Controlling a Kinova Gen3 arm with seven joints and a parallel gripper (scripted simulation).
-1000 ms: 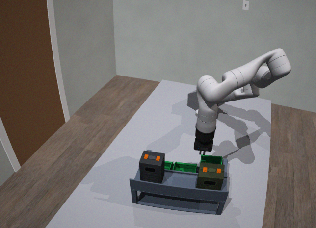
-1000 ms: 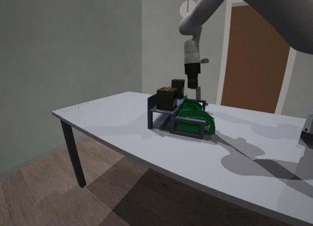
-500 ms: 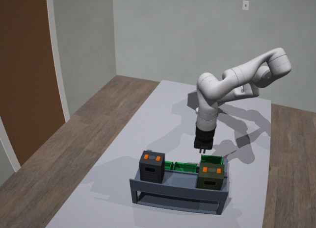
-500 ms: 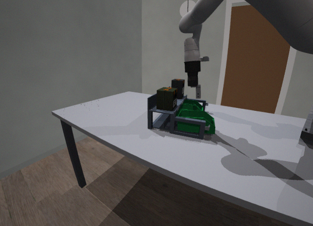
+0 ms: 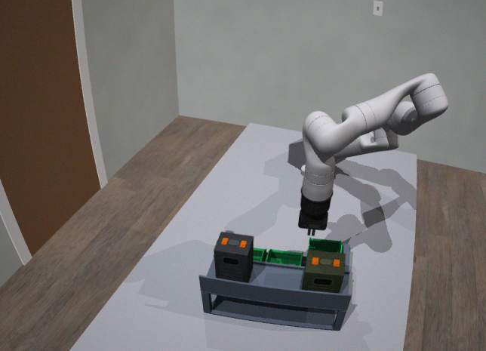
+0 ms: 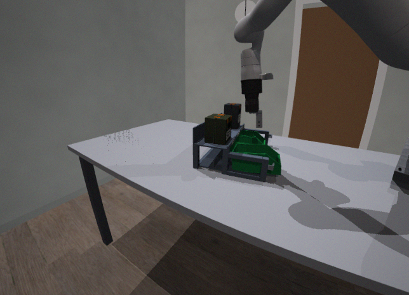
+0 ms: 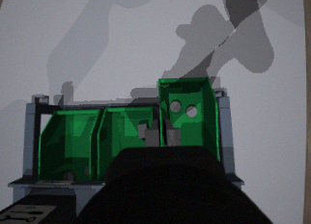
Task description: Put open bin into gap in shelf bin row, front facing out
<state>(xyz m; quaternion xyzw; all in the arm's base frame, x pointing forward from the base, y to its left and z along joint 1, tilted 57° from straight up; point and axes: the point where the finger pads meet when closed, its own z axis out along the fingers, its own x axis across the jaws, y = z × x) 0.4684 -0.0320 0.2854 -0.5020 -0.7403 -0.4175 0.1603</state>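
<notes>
The grey shelf (image 5: 275,286) stands on the table with a row of green open bins under its top board. Two bins (image 7: 97,139) sit level in the row. The third bin (image 7: 186,117), at the right end in the wrist view, sticks out further than the other two and holds two round grey parts (image 7: 183,108). It also shows in the top view (image 5: 324,245) and the exterior view (image 6: 254,153). My gripper (image 5: 311,231) hangs just above the bins, pointing down, with its fingers (image 7: 156,136) nearly together and nothing between them. It is clear of the bin in the exterior view (image 6: 258,119).
A black box (image 5: 234,256) and an olive box (image 5: 323,271), both with orange tabs, stand on the shelf's top board. The shelf's posts (image 7: 224,120) flank the bins. The table runs well past the shelf on the side away from the bins' fronts.
</notes>
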